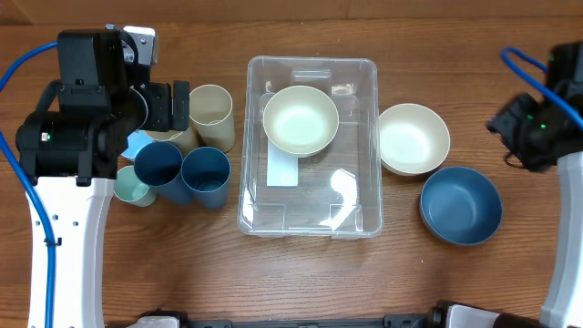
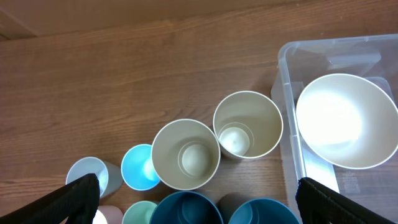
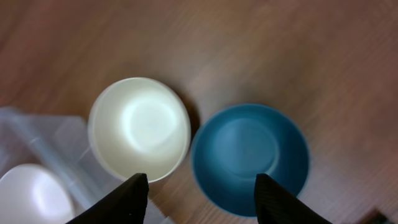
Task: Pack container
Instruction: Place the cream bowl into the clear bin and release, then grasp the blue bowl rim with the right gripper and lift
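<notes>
The clear plastic container (image 1: 310,196) stands mid-table with a white label on its base and one cream bowl (image 1: 301,119) inside its far end. Its rim shows in the left wrist view (image 2: 287,118) and the right wrist view (image 3: 37,134). A second cream bowl (image 1: 414,138) and a dark blue bowl (image 1: 461,204) sit on the table to its right. Cream, dark blue, teal and light blue cups (image 1: 196,150) cluster left of it. My left gripper (image 2: 196,202) is open above the cups. My right gripper (image 3: 200,199) is open, high above the two bowls.
The left arm's body (image 1: 86,114) covers some cups at the far left. The right arm (image 1: 547,118) is at the right table edge. A blue cable (image 1: 18,64) loops at the far left.
</notes>
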You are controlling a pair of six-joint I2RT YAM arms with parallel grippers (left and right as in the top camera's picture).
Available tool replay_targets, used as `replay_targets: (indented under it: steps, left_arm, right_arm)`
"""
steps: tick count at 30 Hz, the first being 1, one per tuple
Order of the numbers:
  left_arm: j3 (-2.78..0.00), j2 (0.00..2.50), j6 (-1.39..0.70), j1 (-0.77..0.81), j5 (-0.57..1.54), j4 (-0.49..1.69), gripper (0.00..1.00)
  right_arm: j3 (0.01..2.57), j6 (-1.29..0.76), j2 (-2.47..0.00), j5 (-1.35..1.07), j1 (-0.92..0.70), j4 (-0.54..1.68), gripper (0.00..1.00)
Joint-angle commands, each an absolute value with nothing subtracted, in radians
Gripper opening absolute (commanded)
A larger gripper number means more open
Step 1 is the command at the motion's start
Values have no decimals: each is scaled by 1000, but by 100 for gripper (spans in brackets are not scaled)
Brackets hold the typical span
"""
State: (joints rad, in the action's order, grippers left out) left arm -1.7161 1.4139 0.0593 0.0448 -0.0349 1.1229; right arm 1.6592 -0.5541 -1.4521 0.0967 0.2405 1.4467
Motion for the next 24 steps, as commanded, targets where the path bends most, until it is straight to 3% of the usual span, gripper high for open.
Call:
replay_targets:
  steps: [1, 6, 10, 16, 19, 21, 24]
  left_arm:
    - [-1744, 1414, 75, 43, -36, 1120, 100]
    - [-1744, 1414, 75, 43, -36, 1122, 100]
    - [-1744, 1414, 75, 43, -36, 1122, 100]
    - [-1744, 1414, 75, 43, -36, 1122, 100]
    - [-1744, 1414, 75, 43, -36, 1122, 100]
    - [-1744, 1414, 75, 43, -36, 1122, 100]
    - [-1744, 1414, 75, 43, -36, 1122, 100]
  right_arm:
    - [1516, -577, -1459, 111, 358, 1411, 57]
    - [1205, -573, -1459, 45, 464, 1225, 59]
    - [1021, -574, -1460, 43, 521, 1097, 69]
    - [835, -579, -1463, -3, 586, 934, 65]
    - [779, -610, -1465, -2, 606, 877, 55]
    - [752, -632, -1465, -2, 619, 846, 40]
    - [735, -645, -1465, -2, 630, 822, 25]
